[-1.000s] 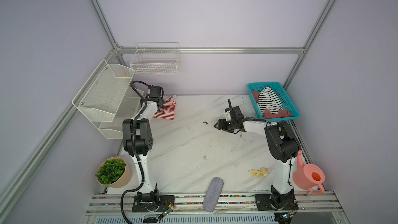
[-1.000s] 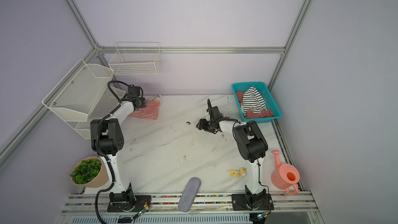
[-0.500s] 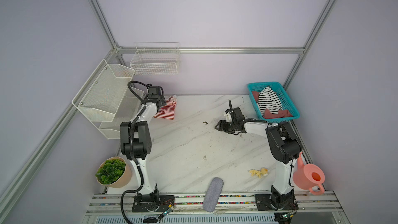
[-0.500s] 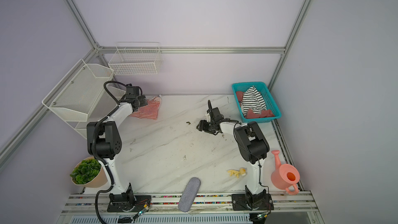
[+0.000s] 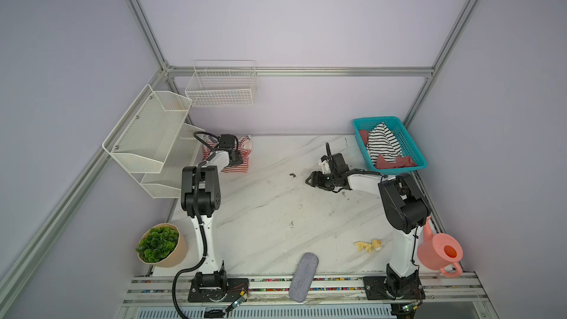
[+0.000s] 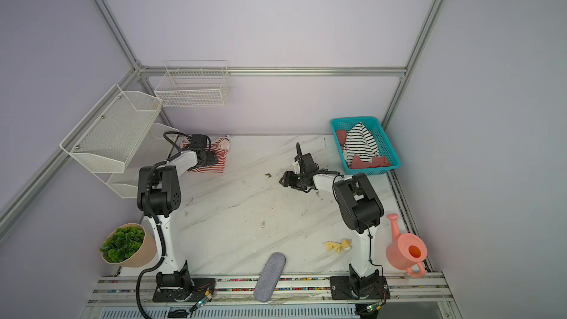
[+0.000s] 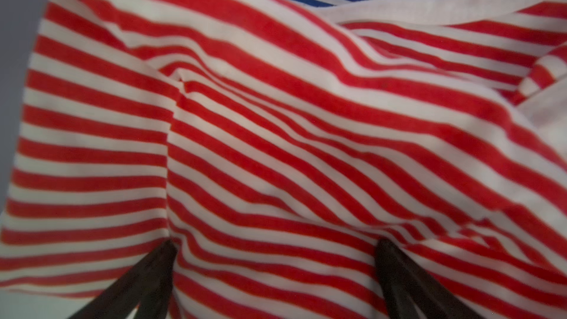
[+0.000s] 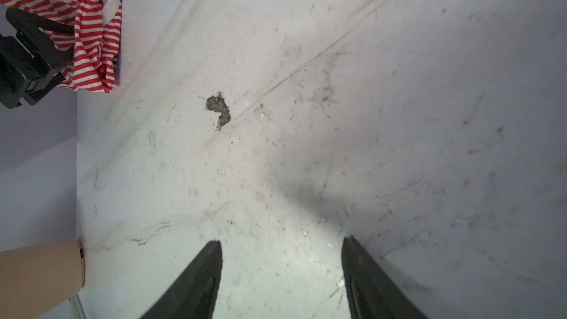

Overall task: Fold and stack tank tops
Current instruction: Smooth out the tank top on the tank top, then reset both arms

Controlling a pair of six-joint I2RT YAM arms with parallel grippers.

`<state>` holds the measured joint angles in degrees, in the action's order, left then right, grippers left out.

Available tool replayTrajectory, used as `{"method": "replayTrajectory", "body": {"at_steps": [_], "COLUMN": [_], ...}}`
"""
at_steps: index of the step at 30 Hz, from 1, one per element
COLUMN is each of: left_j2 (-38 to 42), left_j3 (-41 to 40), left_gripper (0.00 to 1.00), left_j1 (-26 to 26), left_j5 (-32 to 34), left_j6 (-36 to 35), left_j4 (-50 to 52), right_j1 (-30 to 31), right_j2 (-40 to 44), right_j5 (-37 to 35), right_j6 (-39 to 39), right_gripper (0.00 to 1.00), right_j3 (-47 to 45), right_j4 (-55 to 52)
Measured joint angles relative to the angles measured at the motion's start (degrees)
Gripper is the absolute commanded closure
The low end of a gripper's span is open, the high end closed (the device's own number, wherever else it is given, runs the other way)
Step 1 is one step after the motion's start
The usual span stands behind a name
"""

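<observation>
One rumpled red-striped tank top [image 7: 306,124]; veined marble table [image 5: 276,210].

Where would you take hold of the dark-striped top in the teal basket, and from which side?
Pinch the raised fold at the far end of the dark-striped top, probably coming straight down from above: the walls of the teal basket block the sides, and a plain red cloth lies at its near end.

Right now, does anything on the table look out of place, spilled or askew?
Yes. A dark crusty smear sits on the marble table ahead of the open right pincer. A small yellow toy lies by the right arm. The grey felt case hangs over the table's front edge. The red-and-white tank top lies rumpled, not flat.
</observation>
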<state>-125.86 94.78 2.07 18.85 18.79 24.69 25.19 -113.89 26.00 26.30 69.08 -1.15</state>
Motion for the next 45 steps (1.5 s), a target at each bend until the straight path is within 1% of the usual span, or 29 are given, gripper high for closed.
{"method": "replayTrajectory", "body": {"at_steps": [6, 10, 16, 18, 21, 22, 23, 27, 29, 32, 34, 37, 40, 42, 45], "left_j2": [1.79, 6.58, 20.46, 25.44, 33.64, 36.11, 38.95, 50.29, 56.52, 64.43, 68.22, 72.15, 74.40, 75.47, 77.61], "left_j3": [0.04, 0.02, -0.72, -2.38, -7.13, -9.14, -11.58, -22.99, -29.03, -36.79, -40.94, -48.04, -56.98, -63.56, -73.29], "left_gripper": [0.00, 0.00, 0.00, 0.00, 0.00, 0.00, 0.00, 0.00, 0.00, 0.00, 0.00, 0.00, 0.00, 0.00, 0.00], "left_j1": [0.00, -0.02, -0.61, -0.98, -2.08, -2.64, -3.37, -6.49, -7.93, -8.70, -8.68, -8.70, -8.68, -8.70, -8.68], "left_j5": [-0.63, -1.95, -2.23, -2.27, -2.40, -2.38, -2.43, -4.90, -6.43, -7.10, -6.23, -2.99, 0.22, 2.01, 4.50], "left_j6": [0.76, 0.74, 0.76, 1.14, 1.42, 1.44, 1.40, -0.20, -1.51, -3.08, -3.56, -3.76, -4.63, -4.94, -6.58], "left_j4": [2.27, 4.20, 4.04, 3.21, 2.49, 2.16, 1.79, -0.98, -2.23, -4.66, -5.49, -8.28, -12.24, -16.46, -23.91], "right_j1": [0.04, 0.20, 0.26, 0.26, 0.20, 0.07, -0.11, -0.50, -0.85, -1.62, -2.16, -3.67, -5.64, -7.45, -10.69], "right_j2": [0.48, 2.23, 8.72, 11.74, 17.14, 19.15, 21.09, 27.96, 31.10, 35.50, 38.80, 43.32, 45.16, 45.20, 43.76], "right_j5": [-0.07, -0.28, -1.29, -1.84, -2.71, -2.93, -3.13, -4.81, -6.86, -12.44, -17.53, -23.61, -28.48, -30.27, -30.36], "right_j6": [-0.26, -0.79, -1.31, -1.38, -1.99, -2.67, -3.17, -7.10, -9.18, -13.11, -15.80, -20.35, -24.28, -26.32, -28.63], "right_gripper": [0.34, 0.33, 0.32, 0.31, 0.28, 0.10, 0.03, 0.03, 0.03, 0.03, 0.03, 0.03, 0.03, 0.03, 0.03], "right_j3": [-0.11, -0.33, -0.33, -0.33, -0.33, -0.33, -0.31, -0.31, -0.31, -1.42, -4.37, -11.10, -17.79, -22.60, -29.59], "right_j4": [-0.68, -2.71, -5.60, -6.32, -7.56, -7.82, -8.02, -8.55, -8.68, -8.04, -6.47, -2.25, 3.17, 8.07, 16.87]}}
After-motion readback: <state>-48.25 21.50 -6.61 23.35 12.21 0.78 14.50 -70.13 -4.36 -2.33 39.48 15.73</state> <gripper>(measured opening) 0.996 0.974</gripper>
